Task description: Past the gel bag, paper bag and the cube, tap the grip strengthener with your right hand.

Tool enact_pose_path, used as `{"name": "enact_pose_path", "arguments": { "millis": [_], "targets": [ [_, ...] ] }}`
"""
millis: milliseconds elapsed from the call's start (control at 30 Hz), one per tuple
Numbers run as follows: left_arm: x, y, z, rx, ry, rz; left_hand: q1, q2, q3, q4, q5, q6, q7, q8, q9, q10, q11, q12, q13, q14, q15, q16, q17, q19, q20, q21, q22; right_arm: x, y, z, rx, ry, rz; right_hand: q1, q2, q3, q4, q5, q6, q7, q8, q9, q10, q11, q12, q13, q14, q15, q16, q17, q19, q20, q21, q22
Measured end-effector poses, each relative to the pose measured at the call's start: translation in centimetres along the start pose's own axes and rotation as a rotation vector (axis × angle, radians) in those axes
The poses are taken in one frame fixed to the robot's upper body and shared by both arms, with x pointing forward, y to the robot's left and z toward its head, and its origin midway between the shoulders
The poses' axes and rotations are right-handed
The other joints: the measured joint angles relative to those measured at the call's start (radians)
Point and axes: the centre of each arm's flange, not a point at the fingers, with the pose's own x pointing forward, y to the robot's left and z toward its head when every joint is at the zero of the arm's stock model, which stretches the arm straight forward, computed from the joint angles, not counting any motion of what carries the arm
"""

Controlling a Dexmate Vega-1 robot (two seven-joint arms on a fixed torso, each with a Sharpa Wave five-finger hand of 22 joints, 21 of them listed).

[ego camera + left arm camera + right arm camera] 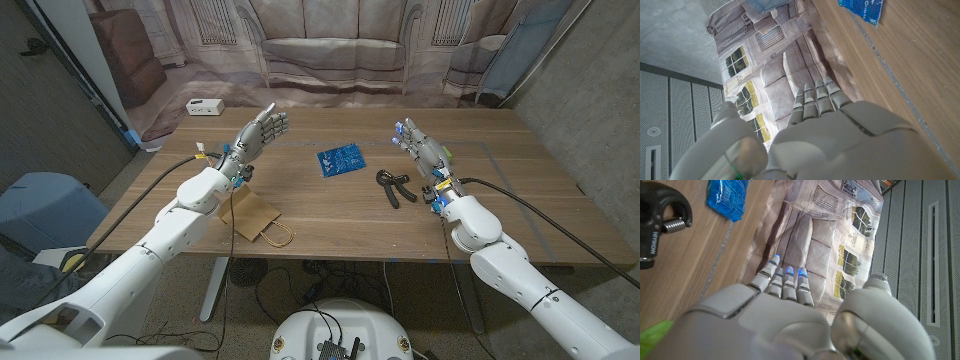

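Both hands raised, fingers spread, holding nothing | step: tap not yet begun | grip strengthener (394, 187) lies just inboard of my right hand (424, 152), near gel bag (342, 161) | cube possibly hidden | next: lower right hand onto strengthener

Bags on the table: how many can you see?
2. The blue gel bag lies mid-table, left of the grip strengthener. The paper bag lies near the front edge, partly under the left arm. More could be hidden behind the arms.
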Motion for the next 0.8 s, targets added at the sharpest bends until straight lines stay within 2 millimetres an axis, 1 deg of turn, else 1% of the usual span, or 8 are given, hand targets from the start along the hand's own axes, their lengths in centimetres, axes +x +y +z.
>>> {"name": "enact_pose_path", "arguments": {
  "millis": [33, 133, 200, 333, 467, 533, 700, 800],
  "targets": [
    [0.0, 0.1, 0.0, 0.001, 0.000, -0.001, 0.000, 0.000, 0.000, 0.000, 0.000, -0.002, 0.002, 0.000, 0.000, -0.004, -0.004, 0.000, -0.001, -0.004, -0.001, 0.000, 0.000, -0.002, -0.002, 0.000, 0.000, 0.1, -0.1, -0.1, 0.001, 0.003, 0.001, -0.002, 0.002, -0.004, 0.002, 0.000, -0.007, 0.000, 0.000, 0.000, -0.002, 0.003, 0.000, 0.000, -0.001, 0.001, 0.000, 0.000, -0.002, -0.002, 0.000, 0.000],
    [0.0, 0.2, -0.1, 0.003, 0.002, -0.002, -0.005, -0.005, 0.000, 0.000, 0.000, -0.007, -0.004, -0.004, -0.002, -0.010, 0.000, 0.000, -0.002, -0.007, -0.001, 0.000, 0.000, -0.003, -0.003, 0.000, 0.000, 0.3, -0.5, -0.2, 0.006, 0.010, 0.002, -0.006, -0.002, -0.004, 0.002, 0.000, -0.019, 0.013, 0.000, 0.000, -0.012, 0.002, 0.000, 0.000, -0.011, 0.000, 0.000, 0.000, -0.002, -0.002, 0.000, 0.000],
    [0.1, 0.4, -0.2, 0.005, 0.004, -0.001, -0.005, -0.005, -0.004, 0.004, 0.000, -0.013, 0.002, -0.004, -0.002, -0.016, -0.005, 0.000, -0.002, -0.009, 0.001, 0.000, 0.000, -0.003, -0.003, 0.000, 0.000, 0.4, -0.8, -0.4, 0.012, 0.017, 0.001, -0.006, -0.002, -0.004, 0.002, 0.006, -0.023, 0.008, 0.000, 0.000, -0.014, 0.003, 0.000, 0.000, -0.011, 0.000, 0.000, -0.005, -0.005, 0.002, 0.000, 0.000],
    [0.2, 0.5, -0.4, 0.003, 0.008, 0.000, -0.005, -0.005, -0.004, 0.004, 0.000, -0.018, -0.004, -0.004, -0.002, -0.017, -0.004, 0.000, -0.001, -0.016, -0.003, 0.000, 0.000, -0.010, -0.007, 0.000, 0.000, 0.5, -1.5, -0.8, 0.020, 0.028, -0.008, -0.006, -0.002, -0.004, 0.002, 0.007, -0.030, 0.012, 0.000, 0.000, -0.014, 0.003, 0.000, 0.000, -0.011, 0.000, 0.005, -0.005, -0.005, 0.002, 0.000, 0.000],
    [0.6, 0.5, -0.7, -0.002, 0.007, -0.004, -0.005, -0.005, -0.004, 0.004, 0.000, -0.021, 0.000, -0.004, -0.002, -0.021, 0.000, 0.000, -0.001, -0.020, 0.001, 0.000, 0.000, -0.015, -0.003, 0.000, 0.000, 0.6, -2.3, -1.0, 0.024, 0.035, -0.024, -0.009, -0.004, -0.004, 0.002, 0.007, -0.042, 0.011, 0.000, 0.000, -0.019, -0.002, 0.000, 0.000, -0.011, 0.000, 0.005, -0.005, -0.005, 0.002, 0.004, 0.000],
    [0.7, 0.5, -0.8, -0.005, 0.008, -0.003, -0.005, -0.005, -0.004, 0.004, 0.000, -0.025, -0.004, -0.004, -0.002, -0.025, -0.004, 0.000, -0.001, -0.019, 0.001, 0.000, 0.000, -0.015, -0.003, 0.000, 0.000, 0.6, -2.6, -1.0, 0.026, 0.037, -0.031, -0.013, -0.002, -0.004, 0.002, 0.007, -0.042, 0.010, 0.000, 0.000, -0.019, -0.002, 0.000, 0.000, -0.011, 0.000, 0.005, -0.005, -0.005, 0.002, 0.004, 0.000],
    [1.2, 0.4, -1.2, -0.014, 0.008, -0.008, -0.005, -0.005, -0.004, 0.004, 0.000, -0.030, -0.002, -0.004, -0.002, -0.028, -0.007, 0.000, -0.001, -0.029, 0.002, 0.000, 0.000, -0.019, -0.006, 0.000, 0.000, 0.5, -3.5, -1.4, 0.032, 0.048, -0.051, -0.014, -0.002, -0.007, 0.004, 0.007, -0.042, 0.010, 0.000, 0.000, -0.019, -0.002, 0.005, 0.000, -0.011, 0.000, 0.009, -0.010, -0.005, 0.002, 0.004, 0.000],
    [1.5, 0.3, -1.4, -0.021, 0.006, -0.011, -0.005, -0.005, -0.004, 0.004, 0.000, -0.034, -0.006, -0.004, -0.002, -0.034, -0.001, 0.000, -0.001, -0.034, 0.001, 0.000, 0.000, -0.025, -0.003, 0.000, 0.000, 0.4, -4.1, -1.6, 0.036, 0.053, -0.066, -0.014, -0.002, -0.006, 0.004, 0.007, -0.042, 0.010, 0.000, 0.000, -0.019, -0.002, 0.009, 0.000, -0.007, 0.004, 0.012, -0.010, -0.005, 0.002, 0.004, 0.000]
  ]
}}
